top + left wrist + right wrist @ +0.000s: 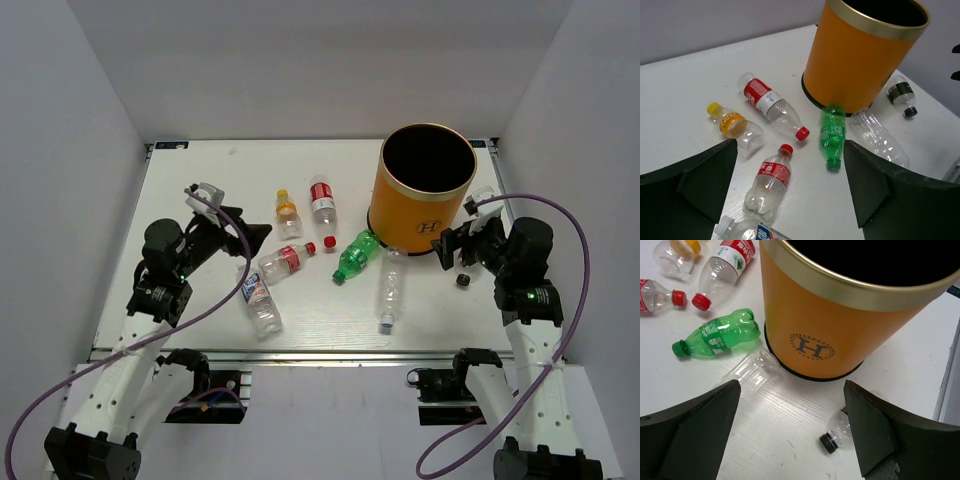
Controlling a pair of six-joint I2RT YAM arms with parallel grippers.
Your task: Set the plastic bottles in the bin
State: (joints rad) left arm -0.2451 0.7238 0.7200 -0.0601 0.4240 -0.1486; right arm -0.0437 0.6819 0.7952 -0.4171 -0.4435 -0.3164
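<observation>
The orange bin point(425, 190) with a gold rim and a black "H" stands at the back right; it also shows in the left wrist view point(855, 60) and the right wrist view point(840, 325). Several plastic bottles lie on the table: an orange-capped one point(287, 213), a red-and-white labelled one point(322, 199), a red-labelled one point(282, 262), a blue-labelled one point(260, 300), a green one point(356, 256) and a clear one point(389, 290). My left gripper point(243, 238) is open and empty above the red-labelled bottle point(769, 182). My right gripper point(447, 250) is open and empty beside the bin.
A small clear bottle with a black cap point(463, 280) lies by my right gripper's finger, right of the bin; it also shows in the right wrist view point(837, 432). The white table point(180, 200) is boxed in by white walls on three sides.
</observation>
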